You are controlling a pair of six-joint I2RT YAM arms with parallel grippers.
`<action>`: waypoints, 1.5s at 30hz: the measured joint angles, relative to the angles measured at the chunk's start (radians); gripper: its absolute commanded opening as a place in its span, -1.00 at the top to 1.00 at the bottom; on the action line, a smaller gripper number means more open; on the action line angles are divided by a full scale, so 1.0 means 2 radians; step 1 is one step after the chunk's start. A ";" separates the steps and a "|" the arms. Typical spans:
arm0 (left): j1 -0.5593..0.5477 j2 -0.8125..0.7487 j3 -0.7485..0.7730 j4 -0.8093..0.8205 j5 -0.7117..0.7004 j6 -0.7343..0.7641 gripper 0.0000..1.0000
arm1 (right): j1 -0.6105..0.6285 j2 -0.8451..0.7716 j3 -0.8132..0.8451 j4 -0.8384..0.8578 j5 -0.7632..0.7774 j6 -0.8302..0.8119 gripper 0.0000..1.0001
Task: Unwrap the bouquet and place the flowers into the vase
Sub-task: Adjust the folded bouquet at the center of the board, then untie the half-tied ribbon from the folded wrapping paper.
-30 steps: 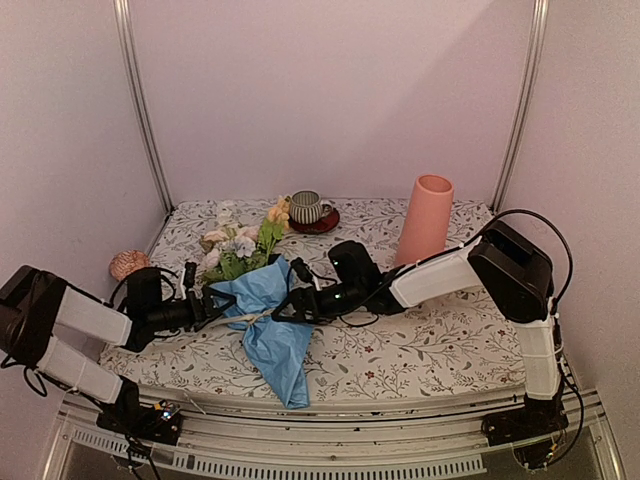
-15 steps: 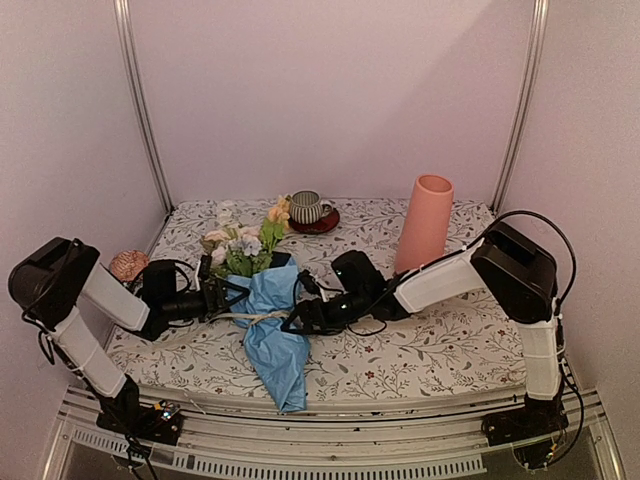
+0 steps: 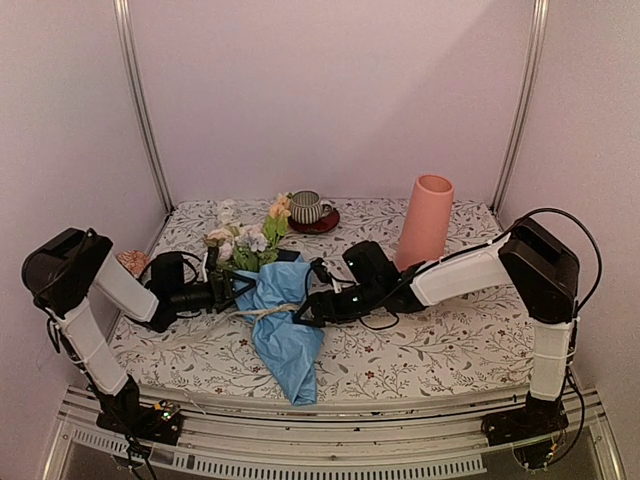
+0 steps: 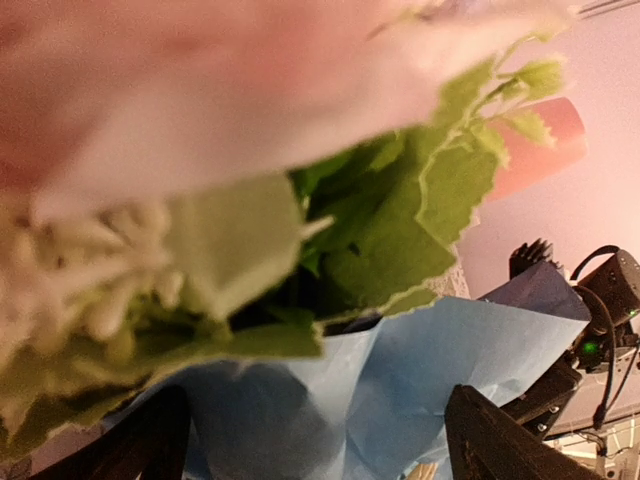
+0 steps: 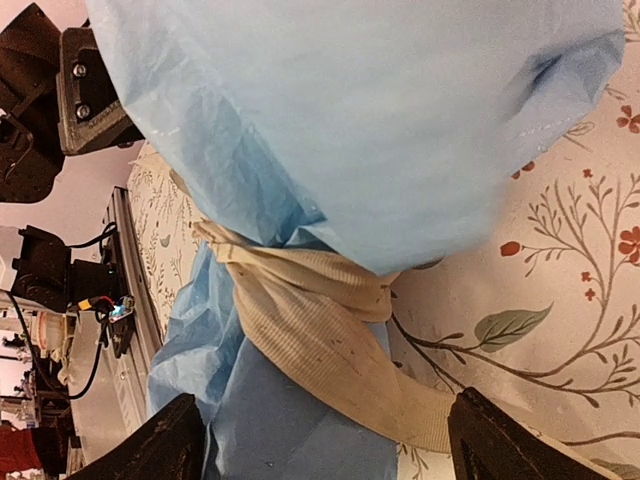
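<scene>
Two claws at the bouquet [image 3: 285, 340], one each side. Far left: small pink lumpy thing [image 3: 129, 263] by the wall, not part of the job. Next, left gripper [image 3: 230, 289]: fingers [image 4: 495, 440] spread wide round the leafy top of the blue paper, nothing pinched by the look. Pale flowers [image 3: 243, 243] poking out that top, twd the back, wrapped up for now. Bouquet lying flat on the table [image 3: 440, 345], thin end twd the front edge. Cream ribbon [image 5: 310, 310] tied tight round the middle, knot not undone. Right gripper [image 3: 303, 317]: also wide, ribbon betw its two fingers [image 5: 175, 440], not squeezed yet

Step in hand, prob: get the ribbon off. To do it well: shut right claw on ribbon only, not paper + stems w/ it. Pinch a loose end or the loop, then pull slow, away from the knot. Hold the paper top firm w/ left claw to stop sliding or rolling. Go easy on the leaves, soft + bendy by the look

Holders, L to R: striped cup [image 3: 304, 207] on red saucer [image 3: 324, 226] at the back, inside not in view. Tall pink vase [image 3: 425, 225] back right, standing up, well apart from the bouquet, no stems sticking out the top; deep inside hidden
</scene>
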 measured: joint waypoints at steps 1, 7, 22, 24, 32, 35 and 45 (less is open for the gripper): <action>0.000 -0.003 0.000 -0.004 -0.003 0.004 -0.86 | 0.000 -0.005 0.001 -0.007 0.008 -0.010 -0.72; -0.001 -0.092 -0.001 -0.092 -0.037 0.051 -0.95 | 0.000 -0.038 0.002 -0.033 0.050 -0.068 -0.67; -0.065 -0.352 -0.001 -0.375 -0.168 0.152 -0.30 | 0.001 -0.082 -0.014 0.032 0.097 -0.199 -0.28; -0.099 -0.368 -0.001 -0.380 -0.184 0.159 -0.10 | 0.001 -0.080 -0.003 0.027 0.092 -0.212 -0.05; -0.177 -0.379 -0.008 -0.380 -0.229 0.183 0.13 | 0.003 -0.057 0.048 0.011 0.056 -0.242 0.31; -0.201 -0.359 -0.008 -0.378 -0.240 0.195 0.21 | 0.006 -0.037 0.064 -0.009 0.049 -0.256 0.37; -0.250 -0.272 0.032 -0.408 -0.310 0.229 0.18 | 0.019 0.009 0.106 -0.074 0.048 -0.291 0.37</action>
